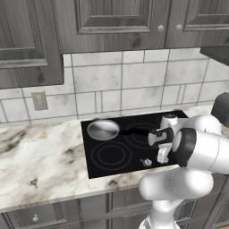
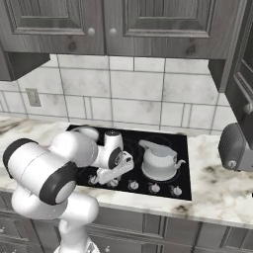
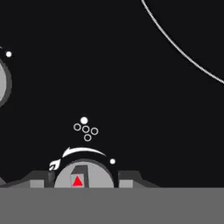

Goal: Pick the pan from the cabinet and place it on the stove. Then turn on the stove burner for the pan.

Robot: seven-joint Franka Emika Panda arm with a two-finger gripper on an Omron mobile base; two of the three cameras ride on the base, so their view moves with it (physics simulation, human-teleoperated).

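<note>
The silver pan [image 1: 103, 129] rests on the back-left ring of the black stove [image 1: 112, 156], its black handle [image 1: 134, 132] pointing right toward my arm. In the right base view the pan [image 2: 88, 132] peeks out behind my wrist. My gripper [image 1: 162, 157] reaches down to the knob row at the stove's front edge. In the hand view my gripper [image 3: 85, 181] is shut on a silver stove knob [image 3: 85, 175] with a red triangle; a fingertip [image 3: 39, 181] sits tight against each side. The dark grey cabinet [image 1: 112, 22] above has its doors closed.
A silver-white kettle [image 2: 159, 160] stands on the stove's right side, near my gripper [image 2: 101, 177]. A toaster [image 2: 234, 148] sits on the marble counter at the far right. More knobs [image 2: 154, 188] line the stove front. A wall outlet [image 1: 39, 100] is at the left.
</note>
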